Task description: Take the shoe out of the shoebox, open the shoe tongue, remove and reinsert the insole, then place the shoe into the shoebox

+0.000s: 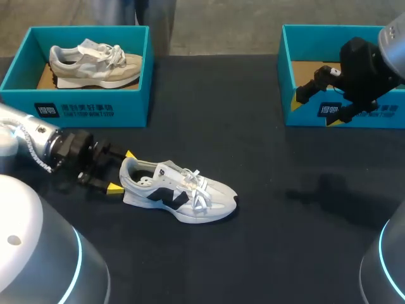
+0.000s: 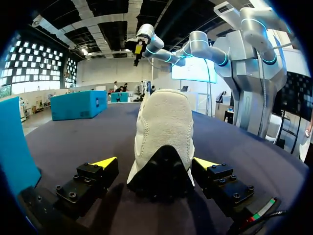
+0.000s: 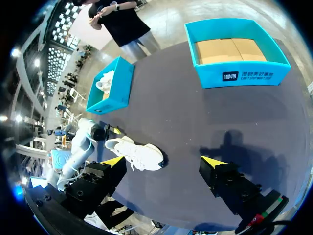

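Note:
A white shoe [image 1: 179,190] with black side panels and white laces lies on the dark table, toe to the right. My left gripper [image 1: 119,171] stands open at its heel, one yellow tip on each side. In the left wrist view the heel [image 2: 164,147] fills the gap between the open fingers [image 2: 105,164], and I see no squeeze on it. My right gripper [image 1: 316,85] hangs high, open and empty, over the table in front of the empty blue shoebox [image 1: 288,95] at the back right. The right wrist view shows the shoe [image 3: 137,154] and that box [image 3: 239,76] far below.
A second blue shoebox [image 1: 88,111] at the back left holds a beige shoe [image 1: 95,63]. Dark tabletop [image 1: 304,228] stretches between the white shoe and the right box.

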`<act>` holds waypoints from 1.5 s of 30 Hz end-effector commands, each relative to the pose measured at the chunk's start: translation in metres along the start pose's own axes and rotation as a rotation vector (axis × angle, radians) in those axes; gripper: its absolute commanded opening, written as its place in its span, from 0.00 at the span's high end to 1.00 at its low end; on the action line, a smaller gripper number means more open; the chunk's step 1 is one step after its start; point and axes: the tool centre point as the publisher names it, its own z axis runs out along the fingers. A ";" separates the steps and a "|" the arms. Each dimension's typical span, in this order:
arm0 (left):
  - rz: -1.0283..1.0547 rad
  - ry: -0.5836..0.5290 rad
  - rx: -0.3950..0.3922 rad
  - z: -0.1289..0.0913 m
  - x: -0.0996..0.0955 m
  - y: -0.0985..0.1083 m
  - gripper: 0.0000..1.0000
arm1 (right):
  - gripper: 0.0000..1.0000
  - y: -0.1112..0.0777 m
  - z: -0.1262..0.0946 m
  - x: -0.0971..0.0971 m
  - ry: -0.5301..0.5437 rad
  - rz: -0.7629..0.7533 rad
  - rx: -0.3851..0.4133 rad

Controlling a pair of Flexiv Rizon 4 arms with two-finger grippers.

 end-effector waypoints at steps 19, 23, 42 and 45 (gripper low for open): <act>-0.013 0.007 0.003 0.027 0.008 0.000 0.31 | 0.00 0.000 0.001 0.001 -0.002 0.002 0.000; -0.017 -0.020 -0.002 0.028 0.009 -0.002 1.00 | 0.00 0.000 0.001 0.001 -0.002 0.002 0.000; -0.068 -0.183 -0.008 0.027 0.017 -0.019 1.00 | 0.00 0.000 0.001 0.001 -0.002 0.002 0.000; -0.075 -0.192 -0.019 0.027 0.020 -0.019 1.00 | 0.00 0.000 0.001 0.001 -0.002 0.002 0.000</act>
